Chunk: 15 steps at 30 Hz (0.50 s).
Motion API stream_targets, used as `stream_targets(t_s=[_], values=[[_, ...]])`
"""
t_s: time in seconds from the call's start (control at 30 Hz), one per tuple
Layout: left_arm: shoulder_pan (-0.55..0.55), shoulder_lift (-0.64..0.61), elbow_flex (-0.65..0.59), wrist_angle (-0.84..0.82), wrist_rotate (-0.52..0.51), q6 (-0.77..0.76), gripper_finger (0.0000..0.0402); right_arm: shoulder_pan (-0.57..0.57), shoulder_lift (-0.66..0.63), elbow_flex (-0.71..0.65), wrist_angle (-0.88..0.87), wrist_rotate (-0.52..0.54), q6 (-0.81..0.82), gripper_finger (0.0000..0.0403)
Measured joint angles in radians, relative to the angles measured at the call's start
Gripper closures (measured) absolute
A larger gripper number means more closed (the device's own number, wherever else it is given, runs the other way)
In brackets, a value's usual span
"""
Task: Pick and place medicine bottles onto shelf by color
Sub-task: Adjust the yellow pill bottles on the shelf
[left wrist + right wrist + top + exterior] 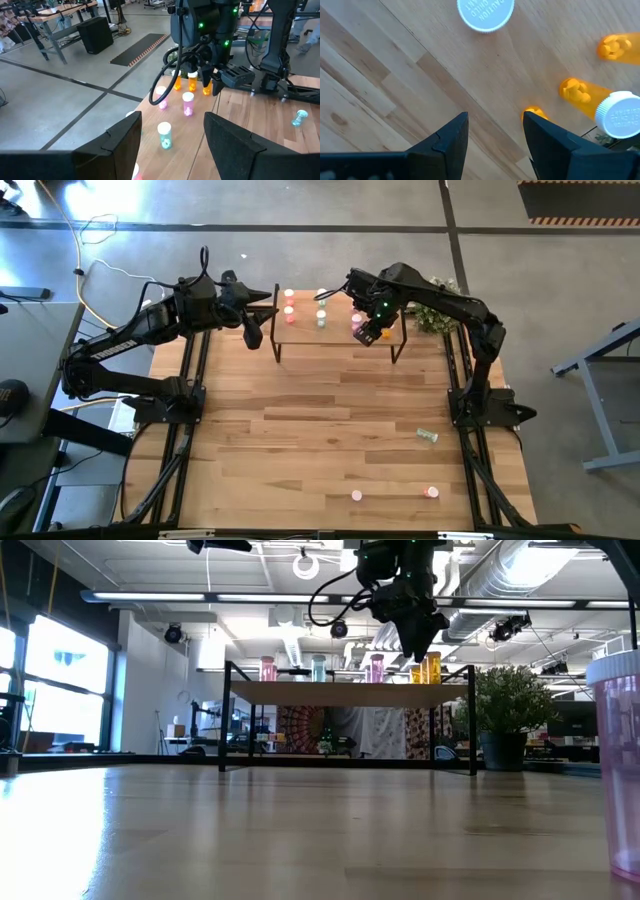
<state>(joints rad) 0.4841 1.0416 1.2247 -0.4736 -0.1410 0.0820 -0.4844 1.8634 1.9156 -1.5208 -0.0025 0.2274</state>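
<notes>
The shelf (335, 340) stands at the table's far edge on thin black legs. Red (289, 310), green (321, 310), pink (356, 320) and orange (191, 82) medicine bottles stand upright on it in rows by colour. My right gripper (368, 335) hovers open just above the shelf's right end, fingers pointing down beside the orange bottles (580, 92); bare shelf board shows between its fingers (495, 130). My left gripper (172, 145) is open and waits in the air off the shelf's left end (252, 335).
A green bottle (428, 436) lies on its side on the tabletop near the right edge. Two more bottles (356, 495) (431, 492) stand near the near edge; one looms close in the low view (620, 770). A potted plant (435, 315) sits right of the shelf.
</notes>
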Motion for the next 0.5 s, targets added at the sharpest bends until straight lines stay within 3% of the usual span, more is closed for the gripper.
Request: stream_targets(t_s=[0.2, 0.33, 0.5], values=[[0.000, 0.000, 0.000, 0.000, 0.000, 0.000, 0.0197, 0.034, -0.031, 0.031, -0.003, -0.028, 0.009, 0.0222], [0.000, 0.000, 0.000, 0.000, 0.006, -0.008, 0.0197, 0.078, -0.081, 0.065, 0.031, 0.019, 0.037, 0.0222], [0.000, 0.000, 0.000, 0.000, 0.073, -0.054, 0.0197, 0.136, -0.160, 0.076, 0.133, 0.026, 0.037, 0.0222]])
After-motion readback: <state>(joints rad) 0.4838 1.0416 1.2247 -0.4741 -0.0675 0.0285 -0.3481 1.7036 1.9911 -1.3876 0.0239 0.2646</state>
